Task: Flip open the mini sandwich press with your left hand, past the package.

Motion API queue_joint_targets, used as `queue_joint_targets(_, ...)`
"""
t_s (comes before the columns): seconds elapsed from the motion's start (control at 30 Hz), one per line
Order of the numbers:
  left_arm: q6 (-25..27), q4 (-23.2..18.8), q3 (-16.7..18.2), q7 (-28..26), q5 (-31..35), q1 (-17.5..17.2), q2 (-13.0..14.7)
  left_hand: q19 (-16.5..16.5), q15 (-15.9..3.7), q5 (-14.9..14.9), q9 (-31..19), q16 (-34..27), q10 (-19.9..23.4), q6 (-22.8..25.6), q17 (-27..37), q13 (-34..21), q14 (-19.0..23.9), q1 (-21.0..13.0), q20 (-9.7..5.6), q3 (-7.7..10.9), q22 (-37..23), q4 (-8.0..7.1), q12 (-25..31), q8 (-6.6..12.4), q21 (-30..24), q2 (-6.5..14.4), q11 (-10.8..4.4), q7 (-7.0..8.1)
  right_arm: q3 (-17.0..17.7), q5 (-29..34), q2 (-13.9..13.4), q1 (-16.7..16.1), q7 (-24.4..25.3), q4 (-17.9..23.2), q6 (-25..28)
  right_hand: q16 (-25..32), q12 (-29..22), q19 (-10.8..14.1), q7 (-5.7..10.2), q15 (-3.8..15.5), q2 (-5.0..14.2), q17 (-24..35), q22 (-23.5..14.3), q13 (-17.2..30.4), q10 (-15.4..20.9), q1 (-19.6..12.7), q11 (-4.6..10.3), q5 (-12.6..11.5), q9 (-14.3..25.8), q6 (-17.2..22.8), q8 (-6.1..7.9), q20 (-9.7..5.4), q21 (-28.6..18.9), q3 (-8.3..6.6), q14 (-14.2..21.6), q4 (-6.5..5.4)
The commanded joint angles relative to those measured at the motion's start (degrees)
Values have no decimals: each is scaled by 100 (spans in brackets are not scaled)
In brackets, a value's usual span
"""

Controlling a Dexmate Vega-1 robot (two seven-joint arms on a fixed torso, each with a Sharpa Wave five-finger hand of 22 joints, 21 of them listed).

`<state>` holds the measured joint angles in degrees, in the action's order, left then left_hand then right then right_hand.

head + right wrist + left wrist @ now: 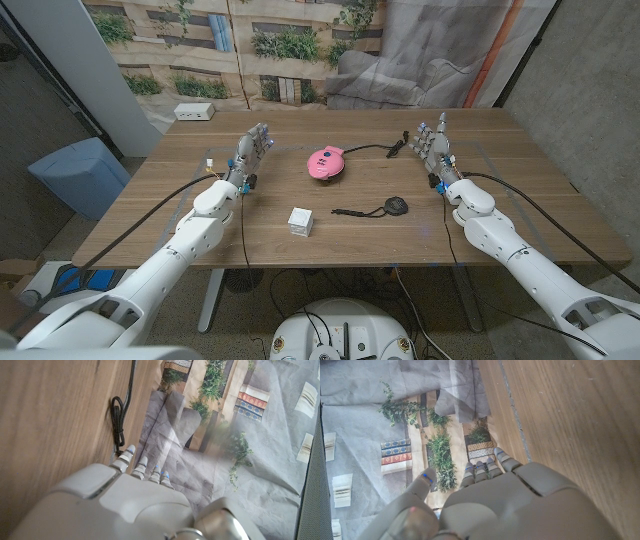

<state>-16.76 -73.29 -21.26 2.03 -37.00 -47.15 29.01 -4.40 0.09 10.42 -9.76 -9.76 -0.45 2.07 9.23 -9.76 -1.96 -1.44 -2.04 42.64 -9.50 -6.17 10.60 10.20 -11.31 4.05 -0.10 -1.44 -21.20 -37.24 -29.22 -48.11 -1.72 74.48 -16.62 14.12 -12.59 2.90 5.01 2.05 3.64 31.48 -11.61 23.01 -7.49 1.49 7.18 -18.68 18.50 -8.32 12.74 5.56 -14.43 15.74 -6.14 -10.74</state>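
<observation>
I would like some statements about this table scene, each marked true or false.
1. The pink sandwich press is closed. True.
2. The left hand grips the press. False: it holds nothing and is apart from the press, on its left.
3. A white package lies nearer the robot than the press. True.
4. The right hand holds the black round object. False: that object lies on the table, untouched.
5. A black cable runs from the press. True.
</observation>
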Motion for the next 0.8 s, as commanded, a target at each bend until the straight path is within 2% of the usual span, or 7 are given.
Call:
queue_joint_targets(0.03, 43, -187, -3, -138, 138, -49, 125, -54, 7, 24, -25, -37, -37, 73, 25, -29, -43, -39, 11, 38, -26, 43, 39, 30, -14, 427, -11, -1, 0, -1, 1, 0, -3, -5, -2, 16, -31, 1, 9, 114, 513, 18, -18, 28, -51, -20, 1, -39, 25, -36, 23, 37, -23, 39, -48, -10)
queue_joint_targets(0.5, -42, -579, 39, -502, 557, -288, 415, -20, -31, -1, -22, -29, -15, 93, 19, -26, -33, -158, -52, 47, -15, 275, 40, 34, 27, 399, -59, 47, 0, -1, 1, 0, -3, -4, -2, 17, -29, 1, 11, 113, 513, 18, -18, 28, -56, -20, 10, -39, 25, -37, 23, 37, -23, 39, -45, -10)
queue_joint_targets(0.67, -144, -615, 48, -444, 677, -314, 537, 49, -67, -20, -20, -21, -8, 106, 20, -26, -39, -406, -149, 123, 1, 708, 32, 61, 76, 366, -94, 98, 0, 0, 1, 0, -2, -4, -2, 17, -30, 3, 10, 112, 513, 18, -17, 28, -53, -20, -1, -39, 25, -27, 26, 37, -24, 38, -46, -10)
queue_joint_targets(0.8, -241, -616, 14, -442, 894, -288, 639, 84, -85, -17, -21, -20, -7, 96, 22, -27, -48, -548, -177, 140, 4, 980, 28, 77, 89, 301, -116, 117, 0, 0, 1, -1, -2, -4, -2, 18, -32, 2, 6, 121, 513, 18, -18, 28, -48, -20, -2, -39, 25, -28, 26, 37, -23, 38, -42, -10)
